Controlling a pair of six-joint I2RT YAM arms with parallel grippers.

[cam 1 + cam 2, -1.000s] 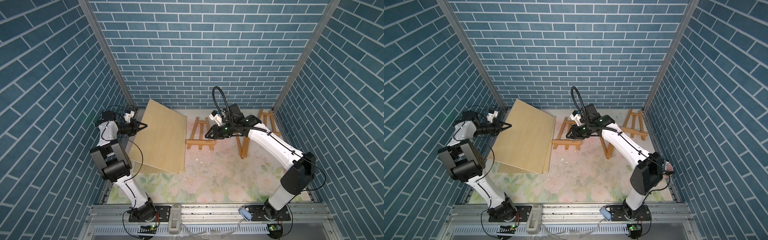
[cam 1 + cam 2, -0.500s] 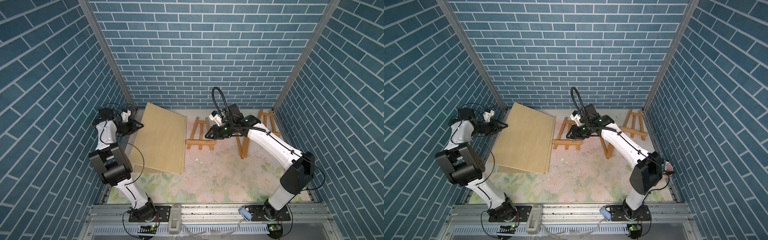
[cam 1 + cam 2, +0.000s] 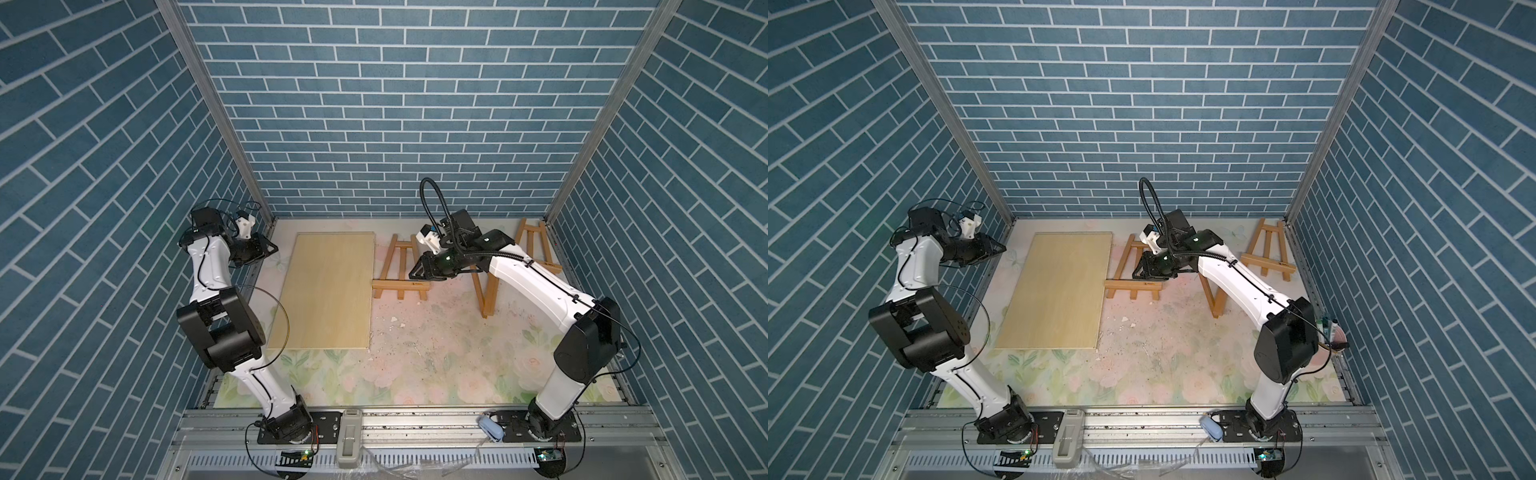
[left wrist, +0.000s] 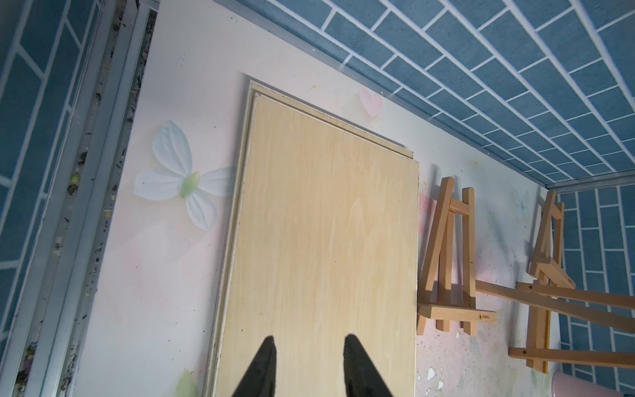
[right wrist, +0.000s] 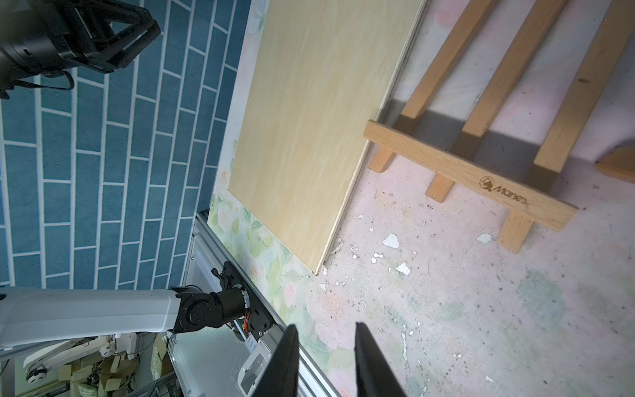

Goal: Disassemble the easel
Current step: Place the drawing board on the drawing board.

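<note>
Looking down in both top views, we see the easel [image 3: 398,266] [image 3: 1133,266] on the tabletop [image 3: 436,353], just R of the board [image 3: 328,291]. Its ledge [image 3: 401,286] ends at the board's R edge. R fingers [image 3: 419,270] hover over the easel's R side, near the ledge. L fingers [image 3: 266,249] sit well apart from it, across the board by the L wall. The easel's long axis runs front-to-back: apex toward the back wall, ledge toward the robot base. It lies flat. A wooden frame [image 3: 488,295] lies under the R arm, and a 2nd small easel [image 3: 1268,251] sits in the far R corner.

L wrist view: L fingers [image 4: 264,367] apart, nothing btwn them, above the board [image 4: 323,240]. The easel [image 4: 446,268] is past the board's far long edge.

R wrist view: R fingers [image 5: 285,361] apart, empty. The ledge [image 5: 470,175] is ahead of the tips, not btwn them, w/ a shadow under it. The board [image 5: 309,120] is beside the ledge's end. White flakes [image 5: 391,240] dot the tabletop btwn fingers and ledge.
</note>
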